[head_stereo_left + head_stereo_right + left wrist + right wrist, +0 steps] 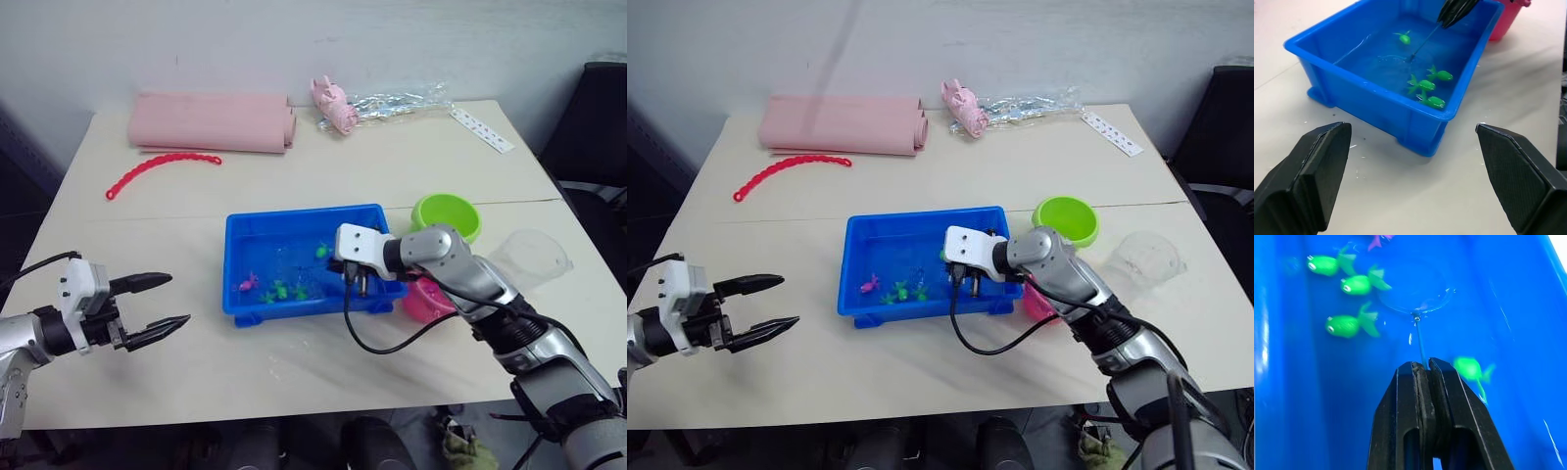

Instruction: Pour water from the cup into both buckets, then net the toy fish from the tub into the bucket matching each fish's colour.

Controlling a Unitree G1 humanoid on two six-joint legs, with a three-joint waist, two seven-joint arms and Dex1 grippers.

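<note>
We see the right gripper (1422, 369) reaching into the blue tub (235, 235), its jaws pinched tight on the thin handle of the net (1415, 298); the hoop lies in the water among the fish. In the right wrist view, three green fish (1347, 325) sit beside the hoop, a fourth green fish (1471, 368) is close to the fingers, and a pink fish (248, 285) lies at the tub's 8 o'clock corner as the head camera sees it. The left gripper (157, 305) hangs over bare table (294, 362) at the tub's 8 o'clock, well apart from it, jaws spread wide and holding nothing. The green bucket (446, 213) stands at the tub's 2 o'clock, the pink bucket (426, 302) at 4 o'clock just beside the tub, and the clear cup (529, 257) beyond them, further toward 3 o'clock
</note>
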